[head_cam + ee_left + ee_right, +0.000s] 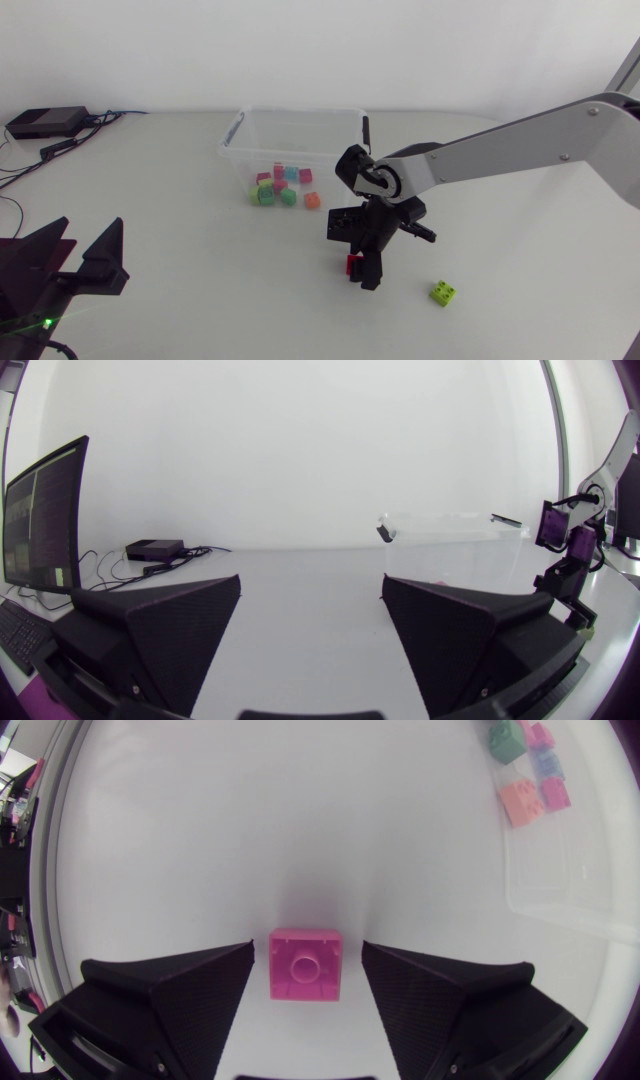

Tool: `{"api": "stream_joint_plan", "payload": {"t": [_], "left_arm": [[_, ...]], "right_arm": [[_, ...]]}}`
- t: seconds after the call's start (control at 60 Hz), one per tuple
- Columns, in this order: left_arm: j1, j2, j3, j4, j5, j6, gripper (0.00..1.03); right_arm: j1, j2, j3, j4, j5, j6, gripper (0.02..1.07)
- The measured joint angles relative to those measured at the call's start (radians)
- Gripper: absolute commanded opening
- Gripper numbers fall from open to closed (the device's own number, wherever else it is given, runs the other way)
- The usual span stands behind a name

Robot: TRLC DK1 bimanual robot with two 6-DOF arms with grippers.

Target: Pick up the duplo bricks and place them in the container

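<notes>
Down near the middle of the table [180, 200], the right arm [520, 145] reaches in from the right edge and holds its pincer [307, 948] low over a pink brick [305, 965] (it reads closer to red from above). The brick lies flat on the table, studs down, squarely between the two fingers [170, 995]. A thin strip of table shows on each side of it, so the pincer is open and neither finger touches the brick.

A lime green brick [443, 292] lies alone toward the near edge, to the right of the right pincer and apart from it.

The clear container [300, 112] stands toward the far edge, about midway along it. A small heap of bricks [283, 186] lies inside against its near wall: pink, blue, green and orange ones among them.

The left pincer [311, 582] sits at the near left corner, fingers spread wide with nothing between them. A black box [45, 122] with cables lies at the far left corner.
</notes>
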Motion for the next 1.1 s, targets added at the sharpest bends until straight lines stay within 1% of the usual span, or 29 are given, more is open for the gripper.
{"api": "stream_joint_plan", "payload": {"t": [0.033, 0.05, 0.067, 0.233, 0.283, 0.383, 0.583, 0.65, 0.75, 0.85, 0.933, 1.083, 1.1], "left_arm": [[0.0, 0.0, 0.0, 0.0, 0.0, 0.0, 0.99], [0.0, 0.0, 0.0, 0.0, 0.0, 0.0, 0.99], [0.0, 0.0, 0.0, 0.0, 0.0, 0.0, 0.99], [0.0, 0.0, 0.0, 0.0, 0.0, 0.0, 0.99], [0.0, 0.0, 0.0, 0.0, 0.0, 0.0, 0.99], [0.0, 0.0, 0.0, 0.0, 0.0, 0.0, 0.99], [0.0, 0.0, 0.0, 0.0, 0.0, 0.0, 0.99], [0.0, 0.0, 0.0, 0.0, 0.0, 0.0, 0.99], [0.0, 0.0, 0.0, 0.0, 0.0, 0.0, 0.99], [0.0, 0.0, 0.0, 0.0, 0.0, 0.0, 0.99], [0.0, 0.0, 0.0, 0.0, 0.0, 0.0, 0.99], [0.0, 0.0, 0.0, 0.0, 0.0, 0.0, 0.99], [0.0, 0.0, 0.0, 0.0, 0.0, 0.0, 0.99]], "right_arm": [[0.0, 0.0, 0.0, 0.004, 0.002, 0.0, 0.43], [0.0, 0.0, 0.0, 0.007, 0.003, 0.0, 0.36], [0.0, 0.0, 0.0, 0.009, 0.003, 0.0, 0.34], [0.0, 0.0, 0.003, 0.006, 0.011, -0.001, 0.31], [0.0, 0.001, 0.012, -0.025, 0.019, -0.001, 0.25], [0.0, 0.002, 0.03, -0.1, 0.024, -0.008, 0.24], [0.002, -0.041, 0.082, -0.272, 0.101, -0.012, 0.24], [0.002, -0.077, 0.147, -0.322, 0.106, -0.011, 0.24], [0.005, -0.118, 0.263, -0.346, 0.108, -0.006, 0.24], [0.008, -0.133, 0.396, -0.337, 0.103, 0.021, 0.24], [0.005, -0.132, 0.454, -0.288, 0.094, 0.046, 0.25], [-0.021, -0.112, 0.517, -0.129, 0.054, 0.118, 0.26], [-0.03, -0.104, 0.526, -0.094, 0.04, 0.135, 0.26]]}}
